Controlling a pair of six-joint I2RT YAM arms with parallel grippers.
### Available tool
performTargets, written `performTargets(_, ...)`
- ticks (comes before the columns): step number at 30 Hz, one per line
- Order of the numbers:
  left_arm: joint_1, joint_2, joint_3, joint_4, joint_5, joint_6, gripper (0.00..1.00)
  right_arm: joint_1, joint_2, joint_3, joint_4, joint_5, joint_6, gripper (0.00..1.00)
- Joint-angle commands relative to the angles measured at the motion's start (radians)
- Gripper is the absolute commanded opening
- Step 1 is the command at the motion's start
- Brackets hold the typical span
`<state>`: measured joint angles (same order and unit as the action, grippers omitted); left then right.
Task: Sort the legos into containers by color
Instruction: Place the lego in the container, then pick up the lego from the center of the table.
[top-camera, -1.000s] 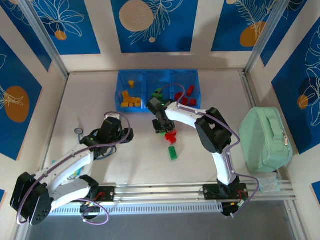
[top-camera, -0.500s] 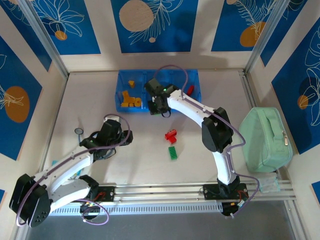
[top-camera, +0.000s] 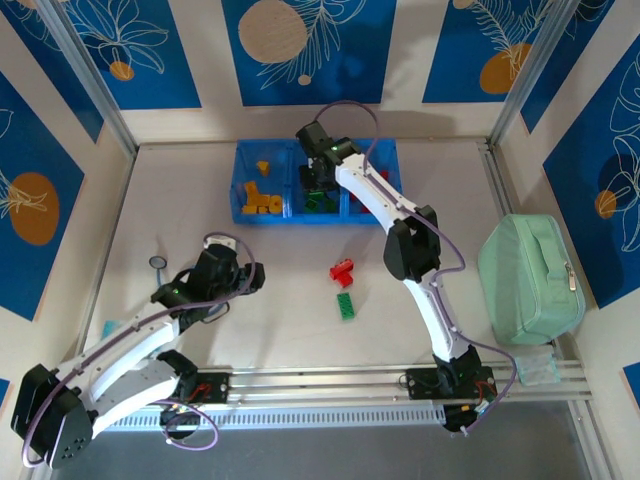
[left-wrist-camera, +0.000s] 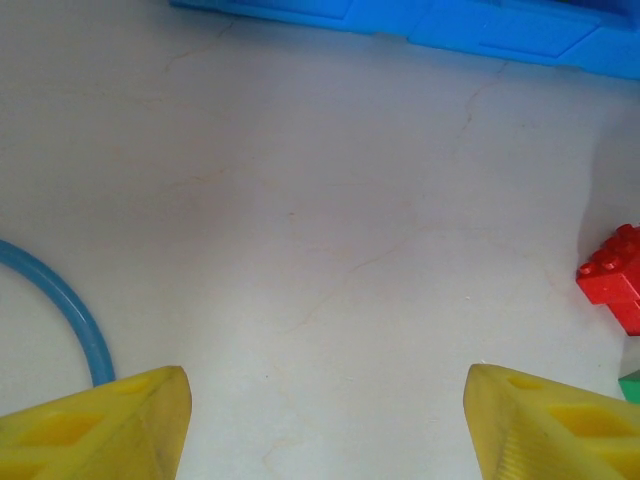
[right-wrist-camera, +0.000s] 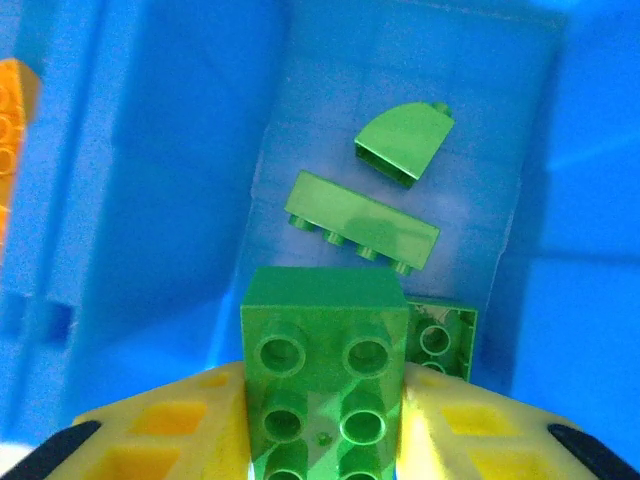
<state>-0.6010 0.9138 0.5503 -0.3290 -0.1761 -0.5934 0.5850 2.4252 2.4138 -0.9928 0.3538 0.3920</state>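
Observation:
My right gripper (right-wrist-camera: 322, 410) is shut on a green brick (right-wrist-camera: 323, 370), held over the middle compartment (top-camera: 318, 192) of the blue tray (top-camera: 240, 160). Below it lie three green bricks (right-wrist-camera: 362, 222). The left compartment holds several yellow-orange bricks (top-camera: 260, 197). The right compartment is mostly hidden by the right arm. A red brick (top-camera: 342, 270) and a flat green brick (top-camera: 345, 304) lie on the table. My left gripper (left-wrist-camera: 325, 415) is open over bare table; the red brick (left-wrist-camera: 613, 275) shows at the right edge of its view.
A mint-green zippered case (top-camera: 530, 278) sits at the right edge of the table. A small round metal thing (top-camera: 157, 263) lies left of the left gripper. A blue ring (left-wrist-camera: 65, 310) curves in at the left of the left wrist view.
The right gripper has carried the green brick from near the red brick up and back over the tray's middle compartment. The left arm has shifted slightly.

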Motion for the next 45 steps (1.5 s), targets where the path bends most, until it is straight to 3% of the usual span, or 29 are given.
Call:
performTargets(1,-0.018,-0.012,-0.008,-0.003,0.017,0.026,0.72,0.004,0.002,0.06,-0.07,0.029,-0.003,0.67)
performTargets(8,-0.067,0.04,0.031,0.026,0.027,0.07,0.72,0.014,-0.127,-0.118,0.003,0.063,0.021,0.73)
performTargets(15,-0.169,0.157,0.094,0.075,0.026,0.124,0.72,0.003,-0.411,-0.475,0.193,0.051,0.056,0.74)
performTargets(24,-0.282,0.423,0.257,0.142,0.054,0.178,0.72,-0.05,-0.773,-0.922,0.387,-0.008,0.115,0.74)
performTargets(36,-0.293,0.783,0.517,0.179,0.227,0.219,0.71,-0.181,-1.15,-1.382,0.476,-0.067,0.176,0.74)
performTargets(45,-0.318,0.961,0.665,0.11,0.187,0.249,0.67,-0.287,-1.332,-1.566,0.496,-0.137,0.195,0.74)
